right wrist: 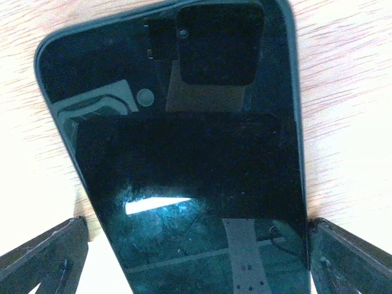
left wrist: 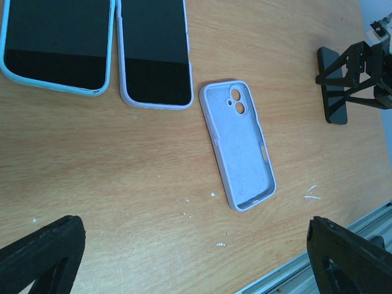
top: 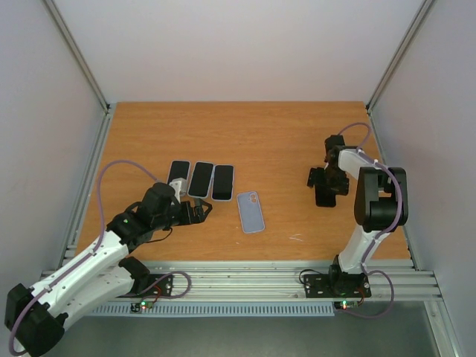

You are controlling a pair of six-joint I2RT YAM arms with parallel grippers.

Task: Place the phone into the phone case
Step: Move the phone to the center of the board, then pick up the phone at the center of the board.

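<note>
phone [right wrist: 190, 184]: lying flat on the right side of the desk [top: 282, 141], directly under the right claw [right wrist: 196, 222] and well apart from the case [left wrist: 242, 147].
phone's look: a black slab with rounded corners and a thin dark rim. Its top face is gleaming like a mirror, throwing back a bright streak of light and the dark shapes of the rig above it.
right claw: standing wide and pointing down, its two black fingers straddling the phone's long edges. A sliver of desk is showing beside one finger, and I cannot tell whether the other is touching.
case: lying hollow side up near the middle of the desk, tilted a little, just right of the three cased phones [top: 201, 178] and touching none of them.
case's look: pale lilac and soft matte inside, with a raised lip, rounded corners and a camera window with two round holes at its far end.
left claw [left wrist: 195, 219]: gaping wide, holding nothing, hovering over bare wood near the case.
three cased phones: lying side by side with dark glossy screens up, two of them rimmed in pale blue and whitish lilac.
desk: showing smooth, warm orange wood grain, with a few white specks [left wrist: 311, 193] sitting near the case.
rail [top: 245, 279]: ribbed silver metal running along the near edge.
</note>
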